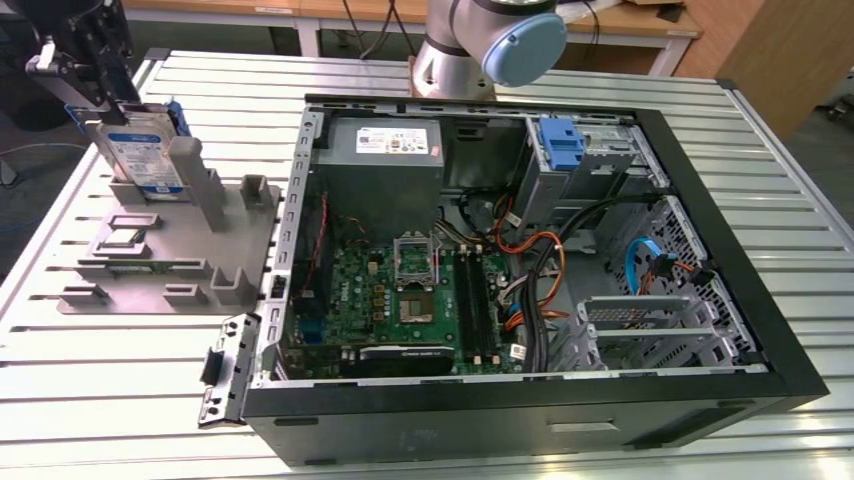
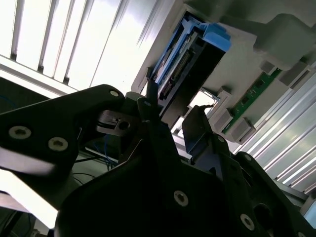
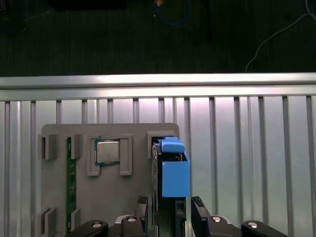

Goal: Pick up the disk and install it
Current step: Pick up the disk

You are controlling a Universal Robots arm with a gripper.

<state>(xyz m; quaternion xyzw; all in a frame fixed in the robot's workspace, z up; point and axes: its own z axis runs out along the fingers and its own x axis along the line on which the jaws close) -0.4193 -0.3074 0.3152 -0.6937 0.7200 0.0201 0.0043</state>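
Hand: the hand [image 3: 170, 210] was apart, its fingers [image 3: 198, 207] either side of the disk [image 3: 174, 173] with slim gaps showing.
Disk: it stood on edge, long axis upright, directly under the hand, slotted in the grey holder [image 1: 160, 250] on the desk [image 1: 107, 380].
Holder: it also carried a processor chip [image 3: 107, 151] and a memory stick [image 3: 71, 182].
Case: the open computer case [image 1: 534, 400] lay to the exterior view's right, apart from the disk.

The black gripper [image 2: 174, 106] looms close to the disk [image 2: 183, 66], whose connector edge and blue carrier frame [image 2: 213, 37] stand in a pale grey holder [image 2: 242, 59]. Beside it in the holder lies a green strip [image 2: 253, 94] — perhaps a memory module — and the holder rests on the slatted metal table [image 2: 98, 39].
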